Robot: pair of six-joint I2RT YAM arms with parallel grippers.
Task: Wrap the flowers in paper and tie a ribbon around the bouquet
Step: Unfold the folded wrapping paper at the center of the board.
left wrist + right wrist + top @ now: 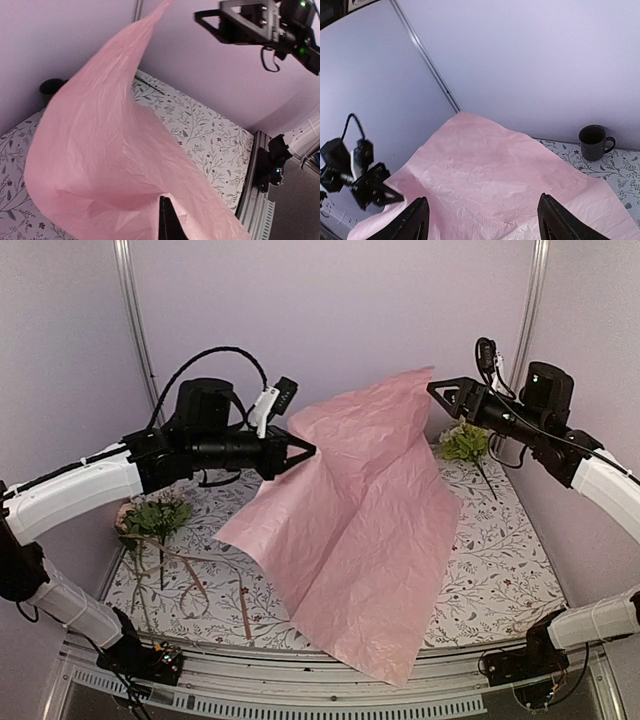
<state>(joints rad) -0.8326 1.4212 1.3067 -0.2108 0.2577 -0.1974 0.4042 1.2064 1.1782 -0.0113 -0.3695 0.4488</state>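
Note:
The paper (pixel 360 510), a large crinkly pink sheet, hangs in the air over the middle of the table, and its lower end drapes over the front edge. My left gripper (pixel 308 449) is shut on the sheet's left edge; in the left wrist view its dark fingertips (pixel 169 215) pinch the pink sheet. My right gripper (pixel 435 388) stands open beside the sheet's raised top corner; in the right wrist view its fingers (pixel 417 220) are wide apart with the paper (pixel 490 170) spread beyond them. Flowers lie at the left (pixel 155 515) and far right (pixel 465 440). The ribbon (pixel 190 585) curls on the cloth at the left.
A dark mug (pixel 594 141) stands at the back by the wall. The floral table cloth (pixel 500 560) covers the table. Lilac walls close the back and sides, and a metal rail (pixel 300 695) runs along the front edge.

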